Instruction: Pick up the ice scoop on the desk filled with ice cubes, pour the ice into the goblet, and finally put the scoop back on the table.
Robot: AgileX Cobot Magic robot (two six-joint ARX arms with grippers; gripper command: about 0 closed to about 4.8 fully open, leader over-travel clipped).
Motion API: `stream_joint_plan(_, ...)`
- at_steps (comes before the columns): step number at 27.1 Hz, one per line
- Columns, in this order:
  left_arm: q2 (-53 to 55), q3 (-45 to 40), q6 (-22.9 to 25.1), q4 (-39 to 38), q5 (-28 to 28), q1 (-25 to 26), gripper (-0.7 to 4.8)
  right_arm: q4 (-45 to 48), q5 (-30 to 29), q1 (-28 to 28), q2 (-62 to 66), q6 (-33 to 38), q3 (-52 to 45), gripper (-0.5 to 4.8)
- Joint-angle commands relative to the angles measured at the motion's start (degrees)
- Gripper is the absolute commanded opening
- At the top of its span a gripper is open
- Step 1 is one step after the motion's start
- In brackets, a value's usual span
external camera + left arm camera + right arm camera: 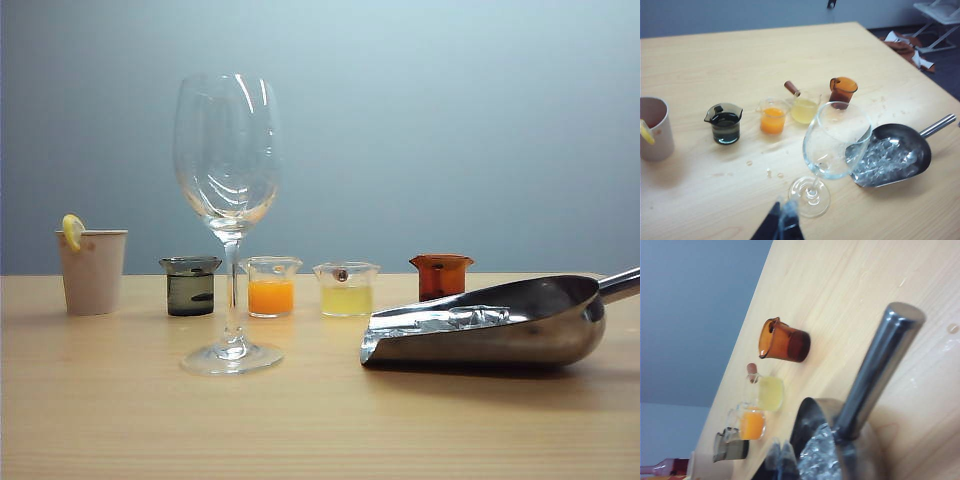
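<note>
Closest to me are my own fingers. The left fingers show only as a dark, blurred tip at the edge of the left wrist view, hanging above the table just short of the goblet's foot. I cannot tell how far apart they are, and I see nothing in them. The right fingers are pressed together with nothing between them. They hover above the table, still short of the ice scoop, and I can't make out any contact with it.

Next out, the goblet stands upright and empty. The ice scoop lies open side up on the table to the goblet's right, mouth toward the glass, with the ice cubes heaped inside.

Farther back stands a row: a paper cup with a lemon slice, then a dark beaker, an orange beaker, a yellow beaker and an amber beaker.

So I judge nothing of the task is done yet. I have to take the handle, lift, tip the ice into the goblet and set the scoop down again.
</note>
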Motion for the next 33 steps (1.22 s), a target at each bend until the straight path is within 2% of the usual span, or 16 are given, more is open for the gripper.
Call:
stream_joint_plan(1, 2.5, 0.3, -0.2, 2.3, -3.2, -3.5, -0.06, 0.8, 2.1, 0.0, 0.0, 0.8, -1.3, -0.06)
stream_joint_plan(5, 6.6, 0.3, -0.5, 5.8, -7.6, -10.0, -0.06, 0.8, 3.5, 0.0, 0.1, 5.0, -3.2, -0.06)
stream_joint_plan(10, 9.4, 0.3, 0.4, 8.4, -13.3, -18.3, -0.06, 0.8, 5.6, 0.0, 0.1, 4.3, -4.7, -0.06)
stream_joint_plan(14, 10.4, 0.3, 0.5, 8.3, -14.7, -21.3, -0.06, 0.8, 7.1, -0.1, 0.1, 4.0, -5.4, -0.04)
stream_joint_plan(15, 10.5, 0.3, 0.6, 8.3, -14.7, -21.7, -0.06, 0.8, 6.9, -0.1, 0.1, 3.1, -5.4, 0.12)
stream_joint_plan(19, 10.5, 0.3, 0.6, 8.3, -14.7, -22.1, -0.06, 0.6, 5.8, -0.1, 0.1, 1.9, -5.4, 2.52)
stream_joint_plan(20, 10.5, 0.3, 0.6, 8.3, -14.7, -22.1, -0.06, 0.7, 5.9, -0.1, 0.2, 1.9, -5.4, 2.89)
stream_joint_plan(22, 10.5, 0.3, 0.6, 8.3, -14.7, -22.1, -0.06, 1.2, 6.3, -0.1, 0.5, 1.9, -5.4, 3.19)
stream_joint_plan(25, 10.5, 0.3, 0.6, 8.3, -14.7, -22.1, -0.06, 4.5, 8.1, -0.1, 2.1, 1.8, -5.4, 3.26)
stream_joint_plan(28, 10.5, 0.3, 0.6, 8.3, -14.7, -22.1, -0.06, 9.0, 8.3, -1.2, 4.7, 1.9, -5.4, 3.67)
stream_joint_plan(33, 10.5, 0.3, 0.6, 8.3, -14.7, -22.1, -0.06, 17.5, 5.4, -3.4, 12.1, 1.9, -5.4, 3.7)
